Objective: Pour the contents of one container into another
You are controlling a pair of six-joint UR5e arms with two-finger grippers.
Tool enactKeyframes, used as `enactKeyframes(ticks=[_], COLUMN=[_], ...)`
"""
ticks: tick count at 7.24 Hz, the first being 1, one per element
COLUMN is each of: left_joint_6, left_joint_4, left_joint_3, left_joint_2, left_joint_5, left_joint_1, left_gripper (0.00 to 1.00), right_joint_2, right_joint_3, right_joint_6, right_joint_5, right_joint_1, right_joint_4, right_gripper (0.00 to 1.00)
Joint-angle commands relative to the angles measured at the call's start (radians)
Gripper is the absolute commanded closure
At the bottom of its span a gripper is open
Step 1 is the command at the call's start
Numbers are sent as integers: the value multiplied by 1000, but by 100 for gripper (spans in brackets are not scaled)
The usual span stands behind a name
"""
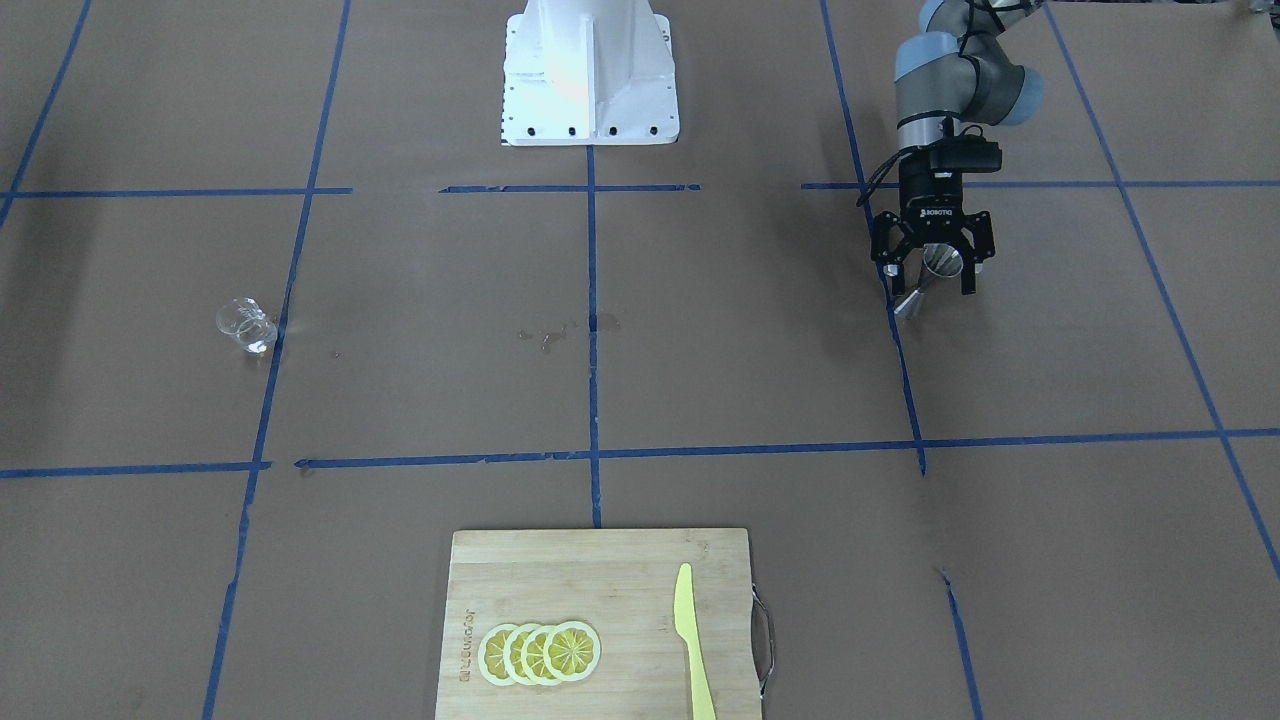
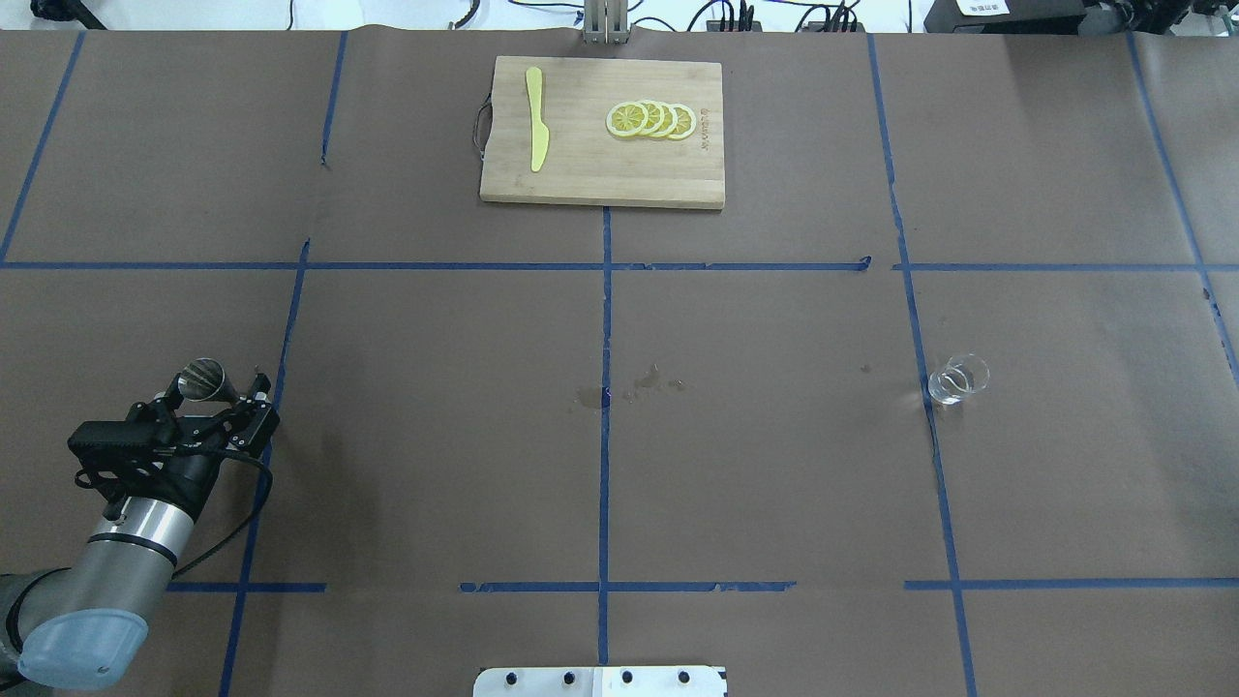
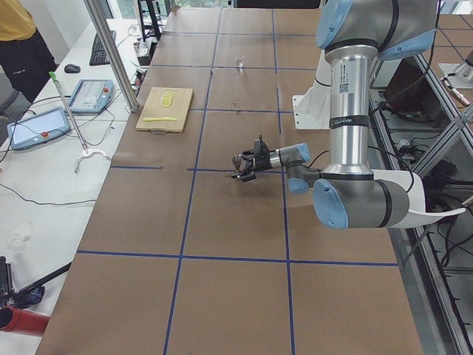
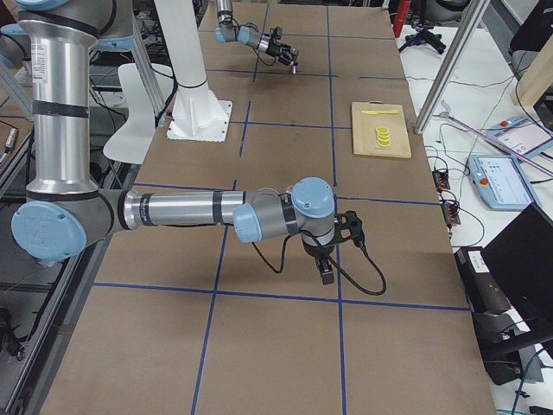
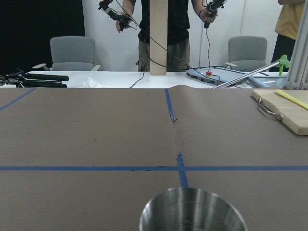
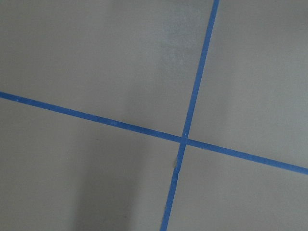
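— How far along is the pour?
— Barely started. The left gripper (image 1: 932,268) is open around the steel jigger (image 1: 928,277) on the robot's left side; the glass cup (image 2: 957,379) stands well apart on the right, untouched.
— And the right gripper (image 4: 327,275)?
— Nowhere near it; can't tell its jaws.

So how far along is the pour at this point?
Early on. The left gripper is open around the steel jigger. The clear glass cup stands alone on the table's far side, ungripped. The right gripper shows only in the right side view, nowhere near it. A few wet spots mark the paper mid-table. Bringing both together and pouring remains.
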Motion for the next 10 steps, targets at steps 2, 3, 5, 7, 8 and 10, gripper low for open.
enactKeyframes(ticks=[2, 3, 5, 7, 8, 10], left_joint_6=[0, 0, 0, 0, 0, 11], left_joint_4=[-1, -1, -2, -7, -33, -53], left_joint_3=[7, 9, 9, 7, 9, 9], left_joint_2=[-5, -4, -5, -5, -4, -4], left_joint_5=[3, 4, 16, 39, 52, 72], left_joint_1=[10, 13, 18, 19, 19, 21], left_gripper=[31, 48, 74, 100, 100, 100], right_joint_2=[0, 0, 0, 0, 0, 0], right_joint_3=[1, 2, 2, 5, 5, 5], right_joint_6=[1, 2, 2, 2, 2, 2], right_joint_5=[0, 0, 2, 3, 3, 3], right_joint_1=[0, 0, 0, 0, 0, 0], right_joint_4=[0, 0, 0, 0, 0, 0], right_gripper=[0, 0, 0, 0, 0, 0])
